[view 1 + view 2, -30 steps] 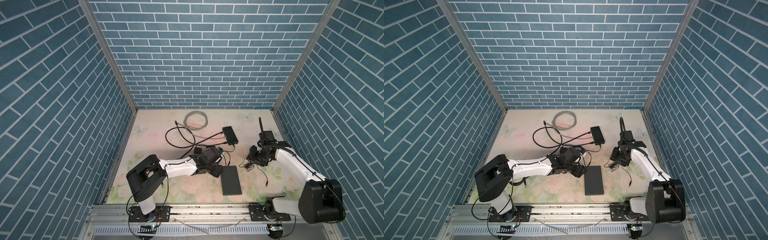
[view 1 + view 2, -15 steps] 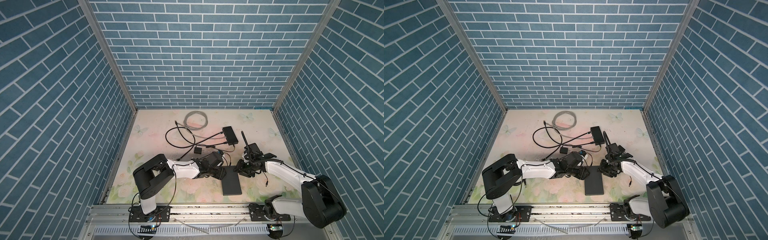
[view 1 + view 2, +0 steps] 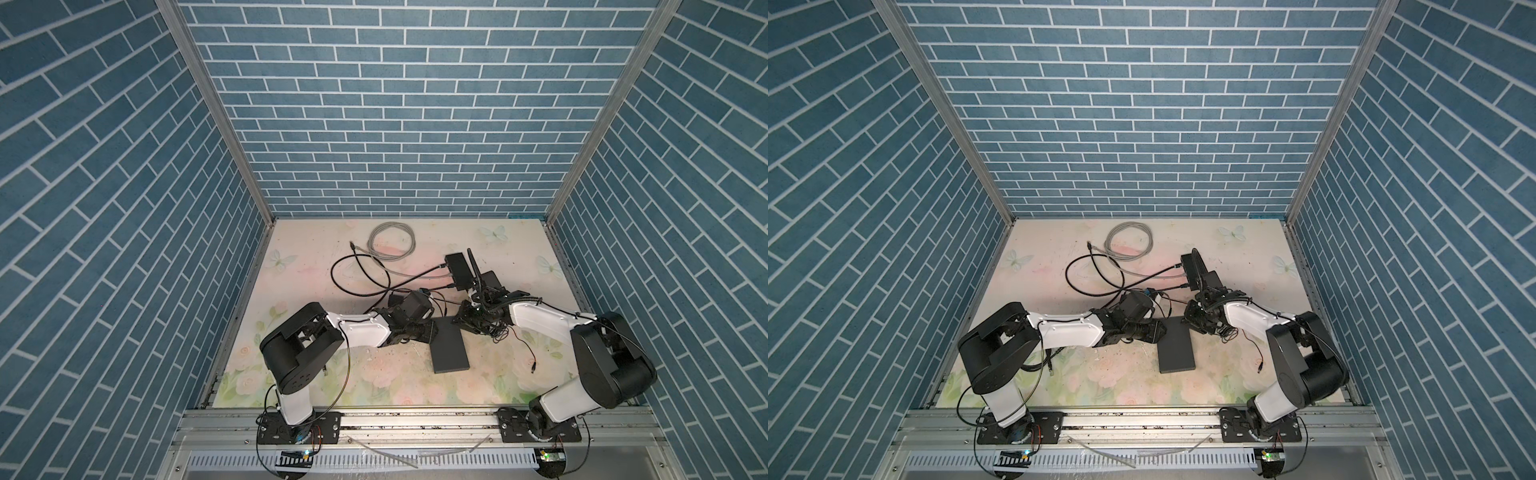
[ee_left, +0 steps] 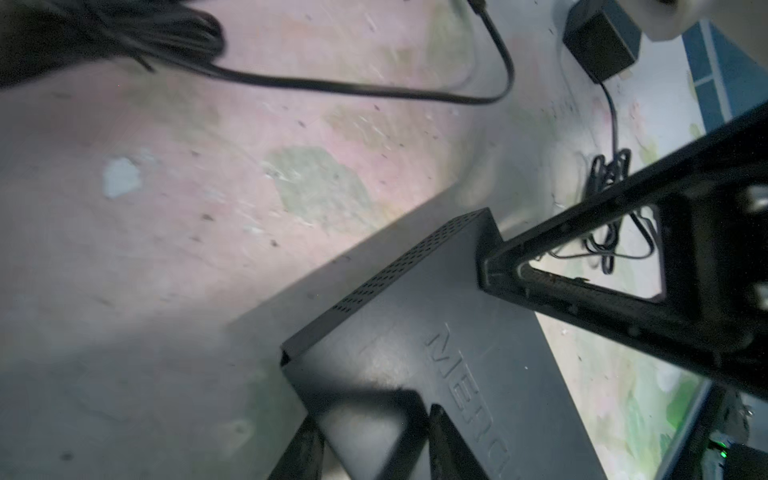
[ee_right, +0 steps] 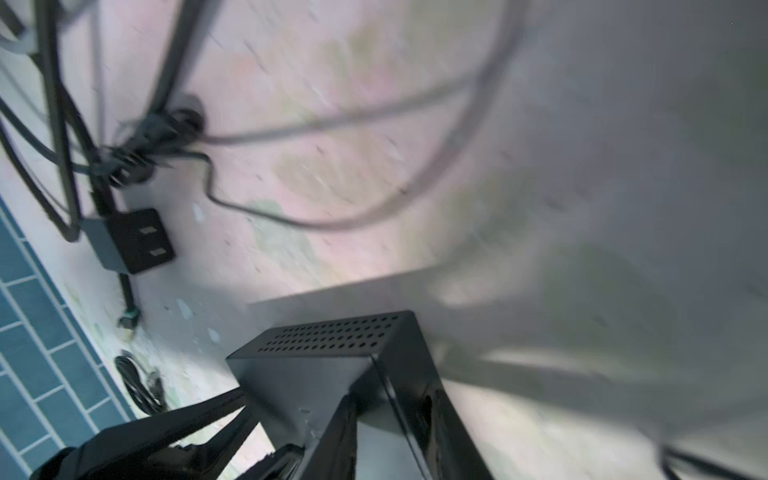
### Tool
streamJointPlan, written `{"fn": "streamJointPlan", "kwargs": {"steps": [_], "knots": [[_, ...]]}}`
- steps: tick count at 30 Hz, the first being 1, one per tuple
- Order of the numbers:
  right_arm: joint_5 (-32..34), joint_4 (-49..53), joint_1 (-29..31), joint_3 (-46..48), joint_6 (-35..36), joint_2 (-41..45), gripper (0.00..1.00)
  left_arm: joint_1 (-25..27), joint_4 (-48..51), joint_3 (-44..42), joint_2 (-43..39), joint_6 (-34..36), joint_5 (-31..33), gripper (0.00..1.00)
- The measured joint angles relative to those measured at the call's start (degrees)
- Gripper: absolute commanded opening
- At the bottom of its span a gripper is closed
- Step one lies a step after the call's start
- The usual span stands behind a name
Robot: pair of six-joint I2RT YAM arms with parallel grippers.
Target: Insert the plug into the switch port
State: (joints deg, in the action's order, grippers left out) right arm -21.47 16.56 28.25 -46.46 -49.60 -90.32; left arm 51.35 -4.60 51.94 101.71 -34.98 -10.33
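Note:
The switch [image 3: 449, 347] [image 3: 1177, 347] is a flat dark grey box lying on the flowered mat; its ports do not show. My left gripper [image 3: 430, 332] [image 4: 372, 415] is closed on the switch's [image 4: 415, 332] far left corner. My right gripper [image 3: 462, 326] [image 5: 386, 399] is partly closed, one finger over the switch's [image 5: 307, 374] top and the other along its side wall at the far right corner. No plug is between either pair of jaws. A grey cable's plug [image 3: 353, 246] lies at the back. A thin lead's barrel plug [image 3: 533, 366] lies to the right of the switch.
A small black hub [image 3: 459, 270] with cables plugged in sits behind the grippers. Black cable loops [image 3: 345, 276] and a grey coil [image 3: 392, 241] cover the back middle. A power adapter [image 4: 598, 41] and a bundled thin lead [image 4: 611, 174] lie to the right of the switch.
My right gripper swung left from the bundled lead to the switch's far right corner. My left gripper came down to the far left corner. Both pairs of jaws have narrowed.

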Motion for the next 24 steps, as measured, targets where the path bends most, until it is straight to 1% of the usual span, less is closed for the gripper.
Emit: {"fn": "streamJointPlan", "kwargs": {"steps": [5,7,10,12,15,18,21,24], "knots": [[-2.1,-1.1,1.1,-4.3,-0.9,-5.0,0.44,-3.9,0.4,-0.5,-0.7,3.3,-1.0,0.44],[-2.4,0.6,1.2,-4.9,-0.7,-4.9,0.49,-4.9,1.2,-0.5,-1.0,5.3,-1.5,0.46],[-2.6,5.7,0.1,-5.6,0.5,-3.1,0.52,-5.5,3.7,-0.6,-3.0,8.3,-1.7,0.50],[-2.3,10.5,-2.0,-5.6,1.4,0.4,0.54,-5.6,5.5,-0.6,-5.3,10.0,-1.7,0.52],[-0.8,19.4,-7.2,-6.0,3.8,8.2,0.55,-5.6,7.4,-1.2,-9.8,11.6,-1.3,0.53],[2.9,28.3,-12.7,-7.1,6.9,14.6,0.55,-5.6,8.8,-1.6,-13.2,13.0,-0.6,0.53],[7.4,34.8,-17.6,-6.7,9.8,17.2,0.56,-5.6,9.1,-2.4,-15.0,13.9,-0.2,0.53],[11.5,37.6,-20.7,-4.0,11.8,17.0,0.54,-5.6,9.0,-3.9,-15.1,13.9,-0.4,0.53]]}}
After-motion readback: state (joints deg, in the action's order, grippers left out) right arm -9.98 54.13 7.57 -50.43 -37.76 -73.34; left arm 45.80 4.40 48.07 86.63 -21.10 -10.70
